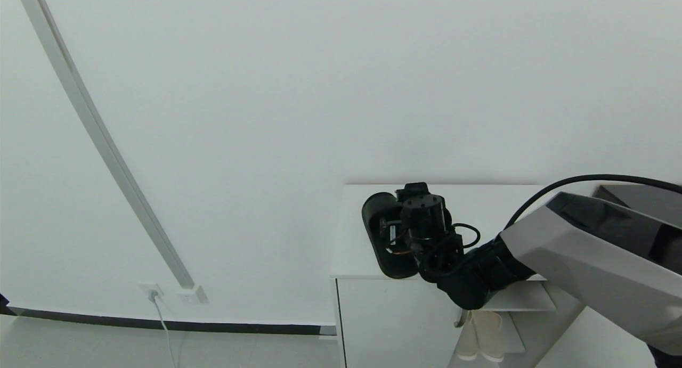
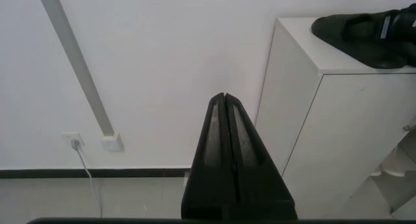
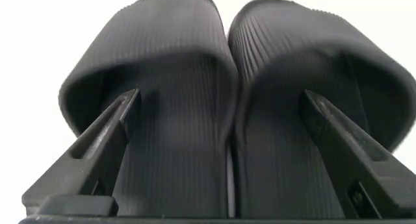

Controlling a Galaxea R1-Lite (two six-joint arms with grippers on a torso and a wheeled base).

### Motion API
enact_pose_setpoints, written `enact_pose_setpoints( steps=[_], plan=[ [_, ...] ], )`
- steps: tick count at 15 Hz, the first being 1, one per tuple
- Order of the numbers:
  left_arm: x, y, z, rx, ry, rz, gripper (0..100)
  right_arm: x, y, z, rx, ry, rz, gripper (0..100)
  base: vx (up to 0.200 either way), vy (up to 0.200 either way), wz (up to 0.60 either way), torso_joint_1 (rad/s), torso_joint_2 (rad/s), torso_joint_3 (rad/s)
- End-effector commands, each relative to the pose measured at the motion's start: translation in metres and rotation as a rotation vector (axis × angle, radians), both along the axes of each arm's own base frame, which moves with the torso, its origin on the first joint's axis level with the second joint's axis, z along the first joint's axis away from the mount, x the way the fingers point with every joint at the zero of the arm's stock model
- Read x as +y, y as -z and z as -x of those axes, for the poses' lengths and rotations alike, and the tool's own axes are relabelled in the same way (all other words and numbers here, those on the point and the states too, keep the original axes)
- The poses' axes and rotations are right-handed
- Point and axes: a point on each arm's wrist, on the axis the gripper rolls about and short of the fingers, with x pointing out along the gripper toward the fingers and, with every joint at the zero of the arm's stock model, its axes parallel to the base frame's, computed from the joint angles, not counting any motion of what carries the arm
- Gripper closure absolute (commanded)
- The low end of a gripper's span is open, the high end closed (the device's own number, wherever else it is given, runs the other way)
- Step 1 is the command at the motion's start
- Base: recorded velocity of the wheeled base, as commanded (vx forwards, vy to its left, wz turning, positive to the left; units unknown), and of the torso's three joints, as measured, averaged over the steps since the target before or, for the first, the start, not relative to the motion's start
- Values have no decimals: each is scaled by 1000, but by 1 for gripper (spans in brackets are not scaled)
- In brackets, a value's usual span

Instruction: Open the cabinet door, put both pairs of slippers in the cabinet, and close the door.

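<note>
**Black slippers up on the cabinet, right gripper spread around them**

The black slippers (image 1: 381, 235) are lying side by side on top of the white cabinet (image 1: 495, 197), right at its front edge. The right gripper (image 3: 221, 97) is sitting at them with its fingers (image 3: 97, 152) spread wide, one at each slipper. A white pair of slippers (image 1: 479, 336) is resting on a shelf lower down. The left gripper (image 2: 224, 96) is hanging off to the cabinet's side, fingers pressed together and holding nothing.

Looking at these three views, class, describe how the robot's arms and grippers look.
The right arm has an angular grey shell with a glossy black panel and a black wrist; a black cable arcs over it. The right gripper has two dark tapered fingers; the left gripper has matching black ones.
</note>
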Motion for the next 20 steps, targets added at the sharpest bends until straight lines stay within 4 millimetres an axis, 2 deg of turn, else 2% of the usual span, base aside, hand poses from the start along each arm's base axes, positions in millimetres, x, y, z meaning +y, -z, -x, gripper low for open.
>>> enact_pose_setpoints(
  steps=[1,4,5,15,17,20],
  plan=[
    [0,0,0,1,-1,0,100,-1,9,-13,-1,18,2,0,0,0,0,0,0,0],
    [0,0,0,1,-1,0,100,-1,6,-19,0,11,-2,0,0,0,0,0,0,0],
    [0,0,0,1,-1,0,100,-1,6,-19,0,11,-2,100,0,0,0,0,0,0],
    [0,0,0,1,-1,0,100,-1,2,-17,-6,9,-8,100,0,0,0,0,0,0],
    [0,0,0,1,-1,0,100,-6,-11,-7,-14,1,-16,100,0,0,0,0,0,0],
    [0,0,0,1,-1,0,100,-21,-41,25,-11,-73,-32,100,0,0,0,0,0,0]
  ],
)
